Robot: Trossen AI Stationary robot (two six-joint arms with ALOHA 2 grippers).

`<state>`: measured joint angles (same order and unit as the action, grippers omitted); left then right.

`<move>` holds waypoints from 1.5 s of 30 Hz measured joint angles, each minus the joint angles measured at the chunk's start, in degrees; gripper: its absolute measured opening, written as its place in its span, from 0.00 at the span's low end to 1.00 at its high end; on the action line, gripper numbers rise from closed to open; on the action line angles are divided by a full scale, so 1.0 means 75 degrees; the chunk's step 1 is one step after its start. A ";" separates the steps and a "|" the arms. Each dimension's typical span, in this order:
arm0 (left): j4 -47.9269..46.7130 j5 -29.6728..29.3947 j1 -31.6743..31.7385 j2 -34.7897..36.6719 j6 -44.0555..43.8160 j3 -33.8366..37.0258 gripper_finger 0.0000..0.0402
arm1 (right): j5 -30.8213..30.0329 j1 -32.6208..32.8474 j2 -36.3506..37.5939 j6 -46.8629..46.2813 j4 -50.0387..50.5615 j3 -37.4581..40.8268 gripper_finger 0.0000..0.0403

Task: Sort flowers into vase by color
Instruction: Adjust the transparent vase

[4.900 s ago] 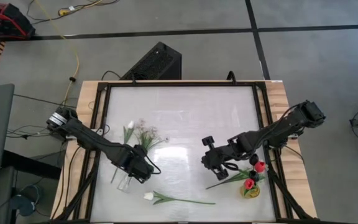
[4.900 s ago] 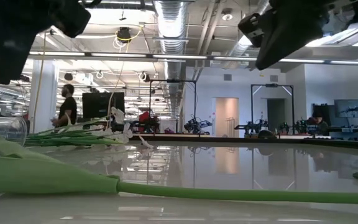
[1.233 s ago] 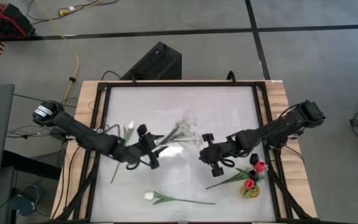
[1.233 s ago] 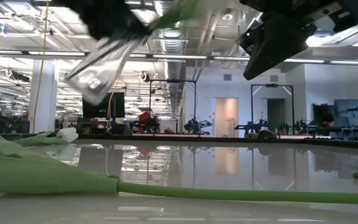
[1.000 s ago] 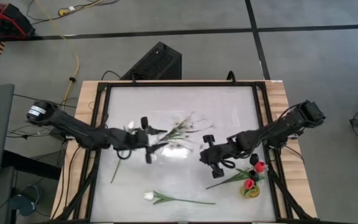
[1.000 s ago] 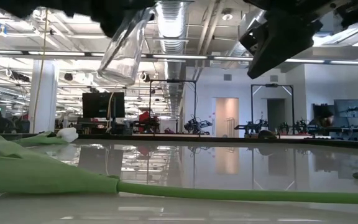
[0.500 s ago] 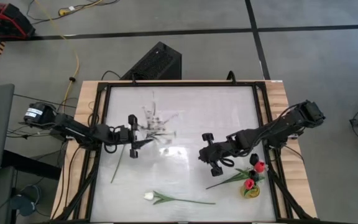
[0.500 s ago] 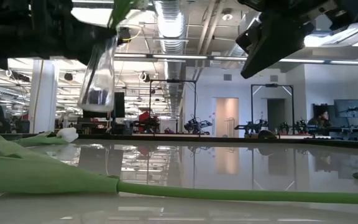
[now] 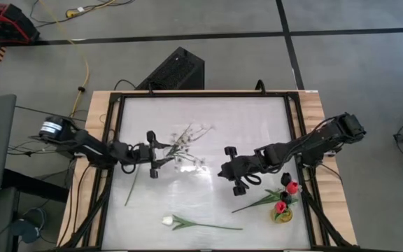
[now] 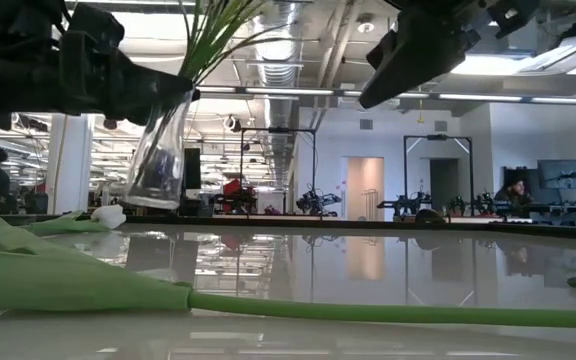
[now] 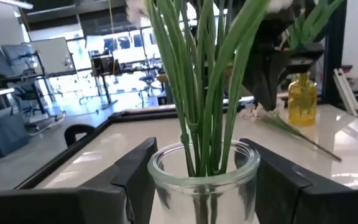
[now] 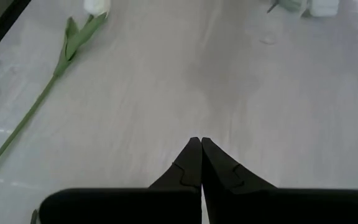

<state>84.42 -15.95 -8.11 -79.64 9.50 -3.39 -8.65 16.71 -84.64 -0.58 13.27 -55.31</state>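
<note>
Two hands are ours: our left hand [image 11: 194, 180] clamps the glass vase [image 10: 158, 160] of white-blossom sprigs [image 9: 187, 136], lifted off the table [image 9: 243, 119]. Right of the vase, our right hand [image 12: 196, 163] hovers, fingers together.

Glass, gloss and matt plastic

The vase [image 11: 196, 180] in the left gripper [image 11: 197, 177] is clear, smooth glass; the green stems [image 11: 197, 93] in it look like waxy plastic. The tabletop [image 10: 368, 270] is white and glossy, mirroring the room, with a bare wood border [image 9: 313, 105] at its 3 o'clock edge and a black frame [image 9: 205, 94] of metal-looking bars. The right gripper [image 12: 201, 163] has matt dark fingers [image 12: 188, 165]. The white tulip [image 9: 168, 220] at 6 o'clock has a matt head. A second vase [image 11: 301, 99] is translucent yellow glass.
</note>
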 joint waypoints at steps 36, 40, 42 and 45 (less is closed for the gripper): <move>0.0028 -0.0081 0.0287 -0.1533 -0.0963 -0.0281 0.56 | 0.0175 0.0017 0.0000 -0.0064 -0.0002 0.0000 0.07; -0.0043 -0.0109 0.0269 -0.1527 -0.1019 -0.0282 0.62 | 0.0177 0.0017 0.0000 -0.0064 -0.0004 0.0000 0.07; -0.0039 -0.0114 0.0229 -0.1530 -0.1007 -0.0282 0.64 | 0.0178 0.0017 0.0000 -0.0064 -0.0002 0.0000 0.07; -0.0025 -0.0127 0.0131 -0.1529 -0.0893 -0.0282 0.66 | 0.0183 0.0017 0.0000 -0.0064 -0.0002 0.0000 0.07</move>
<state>84.23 -16.91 -7.13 -91.10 2.81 -5.50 -7.28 16.84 -84.64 -1.06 13.26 -55.31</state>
